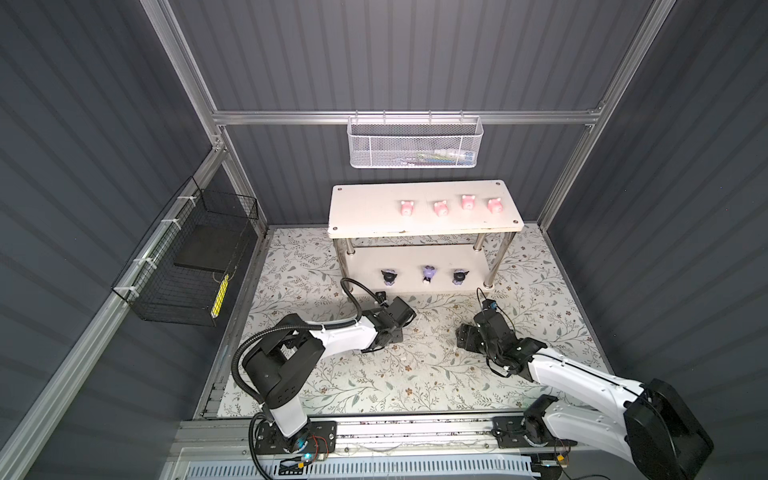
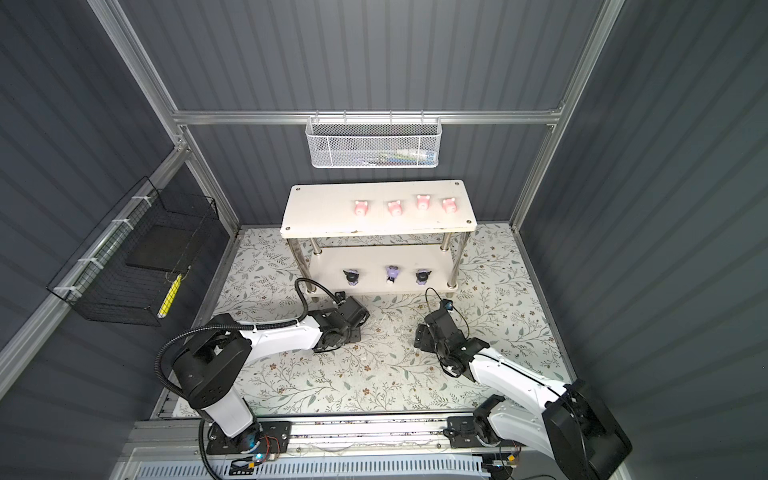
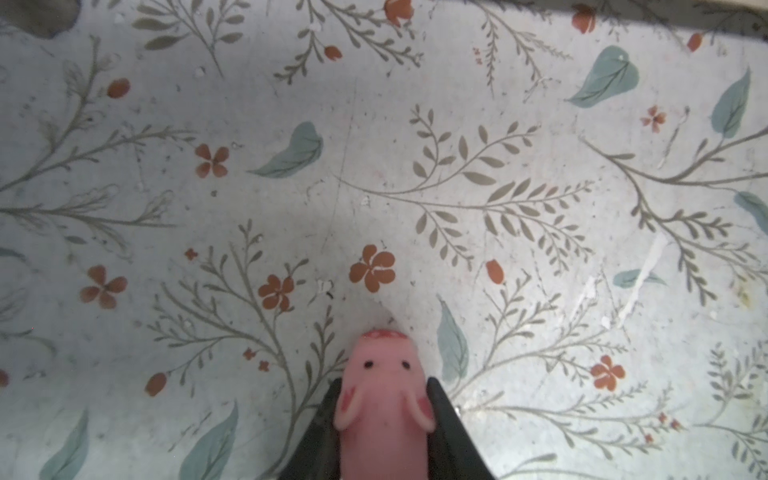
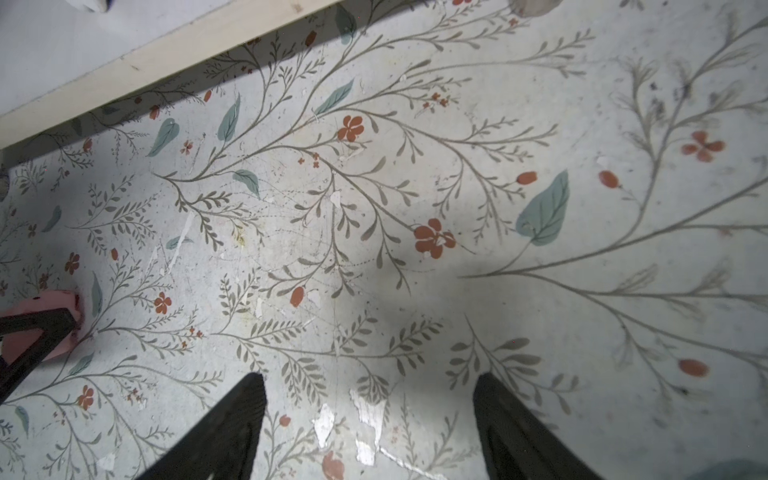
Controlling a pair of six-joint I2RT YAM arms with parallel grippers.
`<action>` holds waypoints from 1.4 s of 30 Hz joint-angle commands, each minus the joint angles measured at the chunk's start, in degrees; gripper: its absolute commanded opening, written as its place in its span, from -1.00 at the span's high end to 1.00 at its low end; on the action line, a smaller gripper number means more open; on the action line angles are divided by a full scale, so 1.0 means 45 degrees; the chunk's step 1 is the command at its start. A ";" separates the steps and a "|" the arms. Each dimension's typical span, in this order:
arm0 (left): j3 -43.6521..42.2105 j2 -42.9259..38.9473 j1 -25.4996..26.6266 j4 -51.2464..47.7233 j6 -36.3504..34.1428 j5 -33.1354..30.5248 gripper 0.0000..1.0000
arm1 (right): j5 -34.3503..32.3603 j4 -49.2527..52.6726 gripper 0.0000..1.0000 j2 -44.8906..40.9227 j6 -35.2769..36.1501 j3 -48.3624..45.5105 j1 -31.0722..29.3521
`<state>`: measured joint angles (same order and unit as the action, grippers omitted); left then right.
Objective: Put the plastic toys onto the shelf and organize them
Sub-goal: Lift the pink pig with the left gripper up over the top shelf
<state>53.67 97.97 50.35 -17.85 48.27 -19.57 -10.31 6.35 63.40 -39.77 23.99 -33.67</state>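
My left gripper (image 3: 384, 380) is shut on a pale pink pig toy (image 3: 382, 357), whose face pokes out between the black fingers just above the floral mat. The same pig (image 4: 54, 298) shows at the edge of the right wrist view. In both top views the left gripper (image 1: 388, 334) points down in front of the shelf (image 1: 365, 208) and hides the pig. Several pink pigs (image 1: 407, 207) stand in a row on the shelf's top tier. Three black-and-lavender toys (image 1: 429, 273) line the lower tier. My right gripper (image 4: 370, 376) is open and empty, low over the mat (image 1: 463, 336).
A white mesh basket (image 1: 415, 143) hangs on the back rail above the shelf. A black wire basket (image 1: 187, 257) is fixed to the left wall. The floral mat (image 1: 415, 374) covers the floor between both arms, and the shelf's metal legs (image 1: 486, 270) stand close ahead.
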 commanded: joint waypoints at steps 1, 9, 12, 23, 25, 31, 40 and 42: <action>0.0653 -0.0656 0.0101 -0.1240 -0.0188 -0.0122 0.39 | 0.0057 -0.0122 -0.62 0.0060 0.0146 0.0128 0.0063; 0.2352 -0.3433 0.0120 -0.4526 -0.0727 0.0211 0.38 | 0.0107 -0.0103 -0.61 0.0070 0.0185 0.0158 0.0117; 0.3557 -0.4462 0.0110 -0.6208 -0.1122 -0.0070 0.41 | 0.0143 -0.0178 -0.61 0.0524 0.0204 0.0195 0.0136; 0.8386 -0.5764 0.0117 -0.9822 -0.2397 -0.0161 0.46 | 0.0523 -0.0473 -0.61 0.1124 0.0166 0.0460 0.0135; 0.9047 -0.5651 0.0119 -1.0043 -0.2746 -0.0309 0.46 | 0.0571 -0.0493 -0.61 0.1158 0.0166 0.0458 0.0123; 1.1012 -0.5039 0.0101 -1.0204 -0.3914 -0.1072 0.44 | 0.0593 -0.0396 -0.61 0.1001 0.0166 0.0446 0.0135; 1.4828 -0.2551 -0.0219 -1.0035 -0.5890 -0.2289 0.40 | 0.0792 -0.0549 -0.62 0.1088 0.0185 0.0396 0.0137; 1.5650 -0.1871 -0.0688 -1.0014 -0.6151 -0.2126 0.41 | 0.0829 -0.0641 -0.62 0.1107 0.0185 0.0361 0.0128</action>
<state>120.01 86.74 49.12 -62.28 24.97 -27.90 -7.01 4.23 68.25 -39.42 25.02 -33.26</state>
